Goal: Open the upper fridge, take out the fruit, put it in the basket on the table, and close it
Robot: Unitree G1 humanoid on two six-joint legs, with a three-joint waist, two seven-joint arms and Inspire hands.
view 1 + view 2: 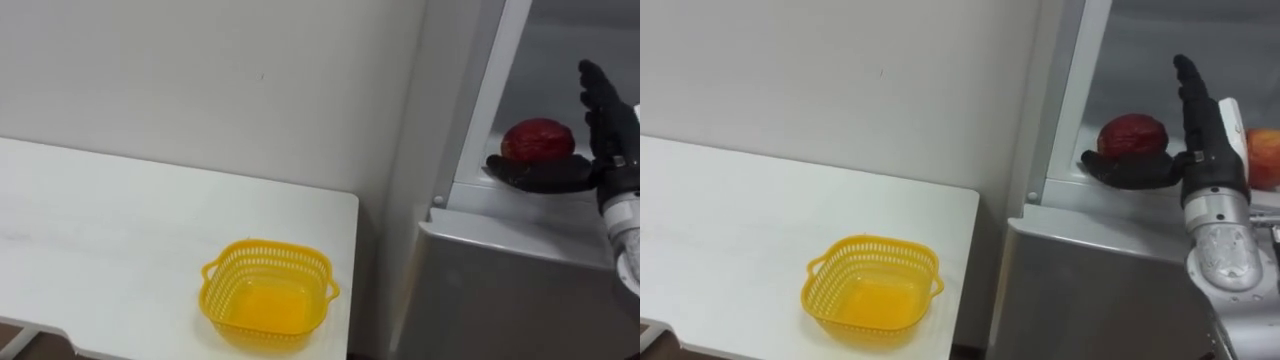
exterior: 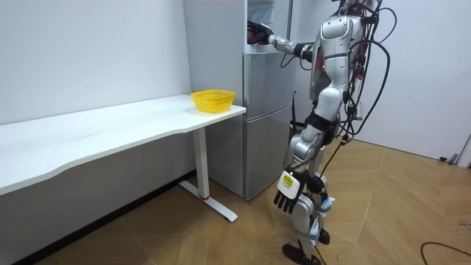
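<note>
1. Fingers (image 1: 1193, 100) of the right hand (image 1: 1200, 165) stand straight and pressed together, pointing up inside the open upper compartment of the fridge (image 1: 1110, 270). The thumb (image 1: 1130, 172) sticks out wide toward the robot's left.
2. That thumb lies low in front of a dark red fruit (image 1: 1132, 134), which sits on the compartment's shelf (image 1: 1060, 190) just beside the palm. The fruit's underside is hidden behind the thumb, so I cannot tell whether the hand touches it.
3. On the other side of the hand, a second fruit (image 1: 1263, 158), paler red, is partly covered by the hand and cut off by the right eye view's edge.
4. The right forearm runs out of the eye views at the lower right.
5. In the room view, the left hand (image 2: 287, 197) hangs by the thigh with its fingers loose and pointing down, holding nothing. A light tag on its back is too small to read.
6. The fridge front is plain grey.
7. A yellow basket (image 1: 875, 240) stands on the white table (image 1: 740, 230), near the corner closest to the fridge.
8. In the room view, the robot stands upright on the wooden floor (image 2: 221, 243), facing the fridge.
</note>
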